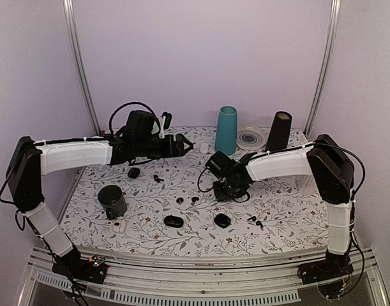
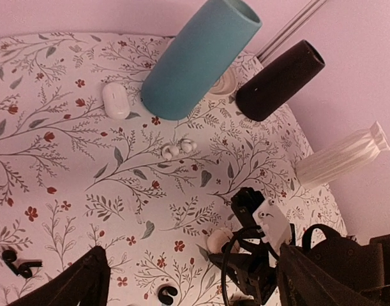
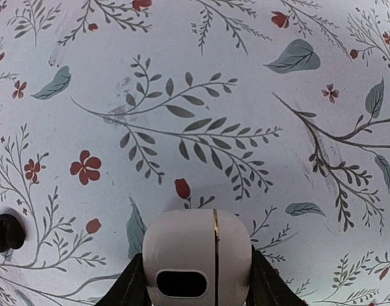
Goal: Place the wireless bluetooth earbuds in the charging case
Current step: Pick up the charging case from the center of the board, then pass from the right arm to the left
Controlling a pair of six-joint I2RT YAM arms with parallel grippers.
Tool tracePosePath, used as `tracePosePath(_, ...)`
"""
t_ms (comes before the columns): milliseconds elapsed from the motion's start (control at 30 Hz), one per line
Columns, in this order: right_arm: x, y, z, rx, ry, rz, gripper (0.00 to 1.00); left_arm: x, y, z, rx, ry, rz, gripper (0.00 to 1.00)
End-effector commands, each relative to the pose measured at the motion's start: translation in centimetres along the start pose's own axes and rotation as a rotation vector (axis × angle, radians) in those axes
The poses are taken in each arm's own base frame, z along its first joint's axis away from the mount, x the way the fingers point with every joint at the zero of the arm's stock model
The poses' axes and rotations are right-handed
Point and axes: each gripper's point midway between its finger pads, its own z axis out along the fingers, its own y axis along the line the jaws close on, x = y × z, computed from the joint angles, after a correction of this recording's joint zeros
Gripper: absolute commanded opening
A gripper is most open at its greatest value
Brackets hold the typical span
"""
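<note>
My right gripper (image 3: 196,258) is shut on a white charging case (image 3: 195,239) with a dark oval port, one finger pressed against each of its sides, low over the floral table. In the top view that gripper (image 1: 224,190) is at mid-table. Tiny black wireless earbuds (image 1: 180,200) lie in a pair in front of it, with others further left (image 1: 157,178) and right (image 1: 254,221). My left gripper (image 1: 185,145) hovers open at the back, empty; its wrist view shows black earbuds (image 2: 19,262) on the table and the right arm holding the case (image 2: 219,241).
Black pebble cases (image 1: 173,221) (image 1: 222,220) (image 1: 134,172) lie on the table. A black cup (image 1: 112,201) stands front left. A teal cylinder (image 1: 226,130), a dark cylinder (image 1: 278,131) and a white disc (image 1: 251,137) stand at the back. Another white case (image 2: 115,100) and white earbuds (image 2: 177,148) lie nearby.
</note>
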Motion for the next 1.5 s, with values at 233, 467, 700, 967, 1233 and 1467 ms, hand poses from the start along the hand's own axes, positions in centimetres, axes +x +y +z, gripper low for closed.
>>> tracePosePath(233,-5.3,0.9,-8.5,-0.211,-0.365,-0.109,0.23,3.6,-1.0,3.1,0.187,0.124,-0.341,0.81)
tracePosePath(467,-7.5,2.6,-13.6,-0.379,-0.551,-0.173,0.23,4.4,-3.8,3.5,0.299,0.17,-0.341,0.73)
tracePosePath(700,-8.3,4.3,-16.4,-0.492,-0.694,-0.282,0.23,4.6,-6.0,1.9,0.416,0.21,-0.269,0.65)
tracePosePath(967,-9.0,5.4,-17.8,-0.544,-0.714,-0.306,0.23,3.9,-7.5,0.4,0.514,0.261,-0.172,0.58)
tracePosePath(1233,-9.6,5.6,-18.4,-0.518,-0.689,-0.333,0.23,3.2,-8.6,0.4,0.585,0.257,-0.151,0.56)
tracePosePath(1467,-9.5,6.1,-18.3,-0.501,-0.674,-0.383,0.23,3.4,-8.7,1.2,0.601,0.274,-0.158,0.45)
